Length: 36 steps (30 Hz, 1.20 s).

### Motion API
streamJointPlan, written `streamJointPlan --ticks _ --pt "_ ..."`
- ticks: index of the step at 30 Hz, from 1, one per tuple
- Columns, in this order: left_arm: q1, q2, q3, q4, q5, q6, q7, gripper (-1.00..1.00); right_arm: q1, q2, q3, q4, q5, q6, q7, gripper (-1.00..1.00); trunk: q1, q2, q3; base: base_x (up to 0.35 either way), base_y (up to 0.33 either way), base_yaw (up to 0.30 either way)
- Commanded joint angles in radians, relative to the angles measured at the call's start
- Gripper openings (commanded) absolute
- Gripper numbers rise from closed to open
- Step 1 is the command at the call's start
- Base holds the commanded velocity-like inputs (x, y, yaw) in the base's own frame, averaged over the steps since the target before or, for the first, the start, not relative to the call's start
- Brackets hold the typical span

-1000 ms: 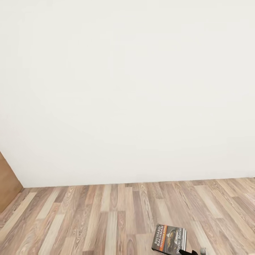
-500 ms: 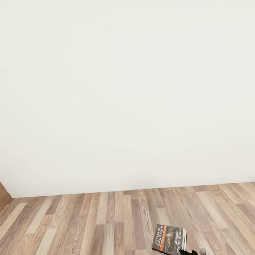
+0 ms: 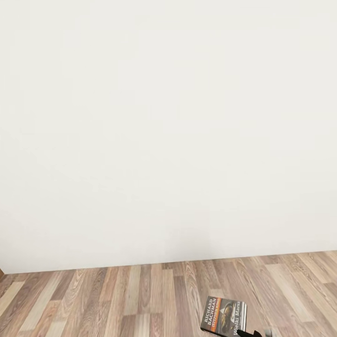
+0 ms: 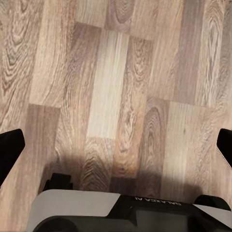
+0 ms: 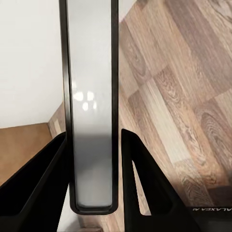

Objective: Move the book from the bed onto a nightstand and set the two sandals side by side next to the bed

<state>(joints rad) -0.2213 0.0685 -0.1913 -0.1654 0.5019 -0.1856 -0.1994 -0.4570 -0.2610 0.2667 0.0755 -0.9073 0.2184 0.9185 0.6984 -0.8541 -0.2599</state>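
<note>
The book [image 3: 223, 316], a dark paperback with orange and white lettering, hangs over the floor at the bottom right of the head view. My right gripper [image 3: 248, 333] holds it by its lower edge. In the right wrist view the book [image 5: 91, 96] stands edge-on, a pale strip with dark borders, and my right gripper [image 5: 92, 140] is shut on it with a black finger on each side. My left gripper [image 4: 116, 145] is open above bare floor, its black fingertips [image 4: 9, 152] far apart. The bed, nightstand and sandals are out of view.
A plain white wall [image 3: 168, 131] stands straight ahead and meets the wood-plank floor [image 3: 117, 299] low in the head view. A brown wooden surface [image 5: 24, 145] lies beyond the book in the right wrist view. Part of my grey base [image 4: 121, 212] is under the left gripper.
The whole head view has shifted: the brown wooden piece at the left edge slid out of the picture and the wall's foot sits lower. The book stays held in the same spot.
</note>
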Motion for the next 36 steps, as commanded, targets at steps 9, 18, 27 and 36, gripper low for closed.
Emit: streamJointPlan --ticks 9,18,27,36 --pt "0.000 0.001 -0.008 0.001 0.010 -0.004 -0.003 1.00 -0.002 0.000 0.003 0.003 -0.012 0.009 0.005 -1.00 0.001 -0.001 -0.001 0.320 0.000 0.000" --pt "-0.001 0.001 -0.008 0.001 0.010 -0.004 -0.003 1.00 -0.002 0.000 0.003 0.003 -0.012 0.009 0.005 -1.00 0.001 -0.001 -0.001 0.180 0.000 -0.074" --pt "-0.001 0.001 -0.008 0.001 0.010 -0.003 -0.003 1.00 -0.002 0.000 0.003 0.003 -0.012 0.009 0.005 -1.00 0.001 -0.001 -0.001 0.143 0.039 -0.254" --pt "-0.001 0.001 -0.008 0.001 0.010 -0.004 -0.003 1.00 -0.002 0.000 0.003 0.003 -0.012 0.009 0.005 -1.00 0.001 -0.001 -0.001 0.308 0.137 -0.035"
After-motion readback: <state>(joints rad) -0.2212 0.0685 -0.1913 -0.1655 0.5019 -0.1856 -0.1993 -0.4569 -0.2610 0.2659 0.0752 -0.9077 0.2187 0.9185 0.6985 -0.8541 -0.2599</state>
